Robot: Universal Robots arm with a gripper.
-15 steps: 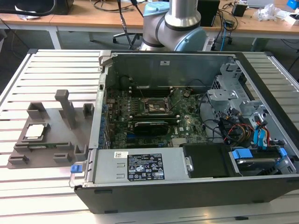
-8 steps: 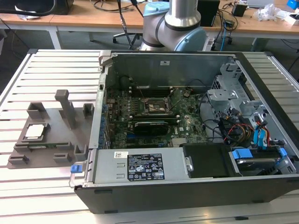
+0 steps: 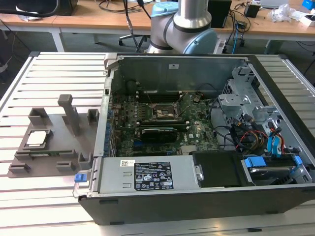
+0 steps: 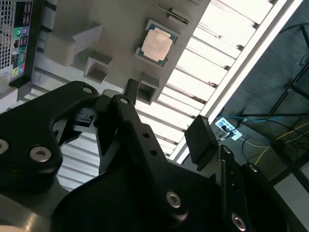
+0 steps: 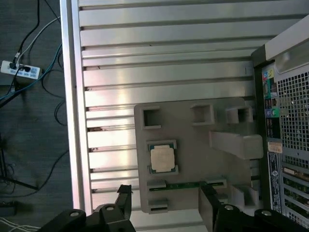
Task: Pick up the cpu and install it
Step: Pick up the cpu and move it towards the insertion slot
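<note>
The cpu point(image 3: 39, 138) lies flat, its pale metal plate up, in a shallow square seat on a grey plastic tray point(image 3: 51, 151), toward that tray's end at the exterior view's left. In both wrist views the cpu point(image 5: 162, 158) point(image 4: 156, 47) sits alone in the seat with nothing touching it. The tray point(image 5: 188, 140) carries several upright blocks and one taller post, and it rests on a slatted metal counter point(image 3: 59, 69) just beside an open computer case point(image 3: 162, 201), on the exterior view's left of it. The pincer point(image 5: 164, 191) hangs well above the tray with its black fingers point(image 5: 124, 191) spread wide and nothing between them. In the second wrist view the pincer point(image 4: 165, 111) is likewise spread, with the cpu seen past the fingertips. Inside the case, the green motherboard point(image 3: 197, 120) lies exposed, with a black square socket frame point(image 3: 164, 113) near its middle. The arm point(image 3: 189, 22), grey and pale blue, rises at the far side of the case. A white power strip point(image 5: 19, 70) lies on the dark floor past the counter's edge.
</note>
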